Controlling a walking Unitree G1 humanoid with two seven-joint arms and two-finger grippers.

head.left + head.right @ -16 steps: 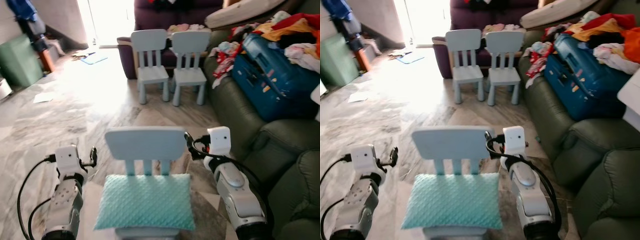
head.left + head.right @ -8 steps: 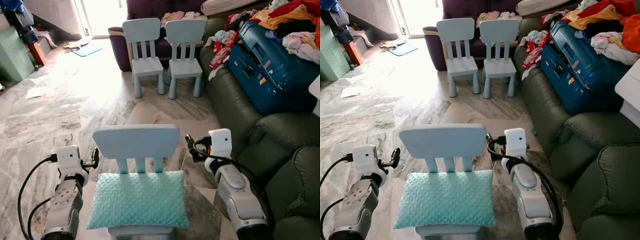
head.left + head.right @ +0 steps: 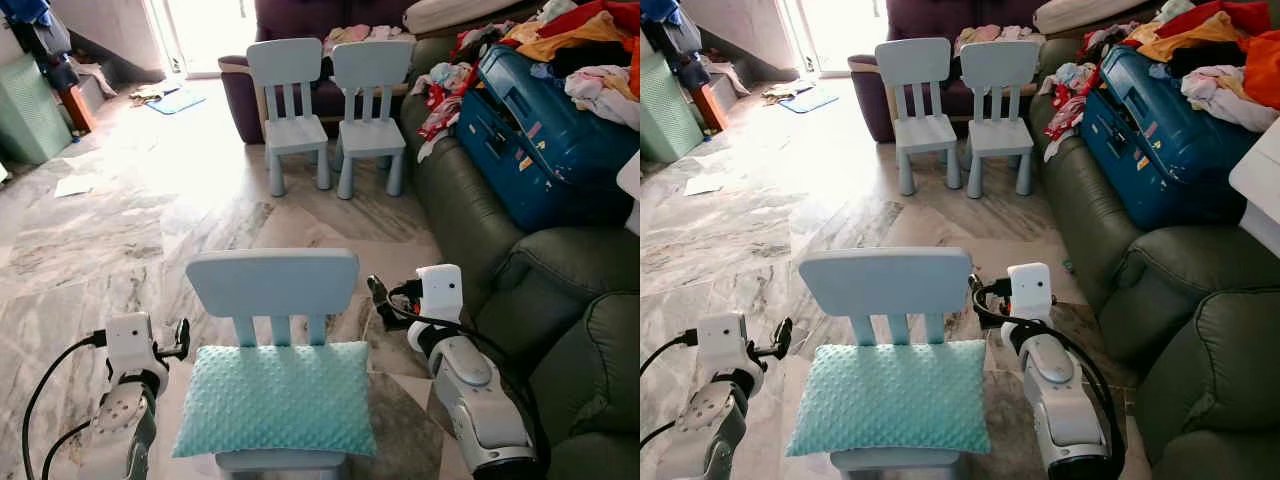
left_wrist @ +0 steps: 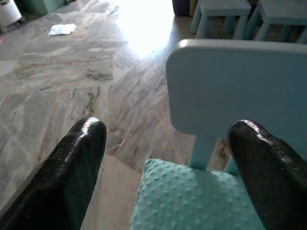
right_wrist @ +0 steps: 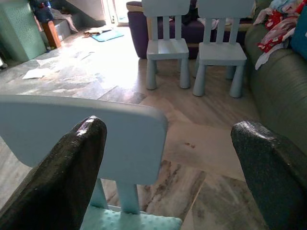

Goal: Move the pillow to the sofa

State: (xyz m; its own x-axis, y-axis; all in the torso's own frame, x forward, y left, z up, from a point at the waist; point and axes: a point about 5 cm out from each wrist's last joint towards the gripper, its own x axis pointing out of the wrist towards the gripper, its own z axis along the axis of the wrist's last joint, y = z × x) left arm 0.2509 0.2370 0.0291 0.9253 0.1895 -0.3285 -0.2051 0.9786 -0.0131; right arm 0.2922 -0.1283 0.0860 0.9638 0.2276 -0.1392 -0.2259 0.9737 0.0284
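Teal pillow [image 3: 276,398] on chair [image 3: 272,284], between parted left gripper [image 3: 181,338], right gripper [image 3: 378,296]

Both end effectors [image 4: 165,143] [image 5: 168,143] spread wide.

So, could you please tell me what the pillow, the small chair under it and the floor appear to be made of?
The pillow looks like soft teal fabric, its surface covered in raised dots. The small chair seems to be moulded pale blue plastic with a smooth matte finish. The floor looks like polished marble or marble-look tile: grey veining, with glare from the doorway.
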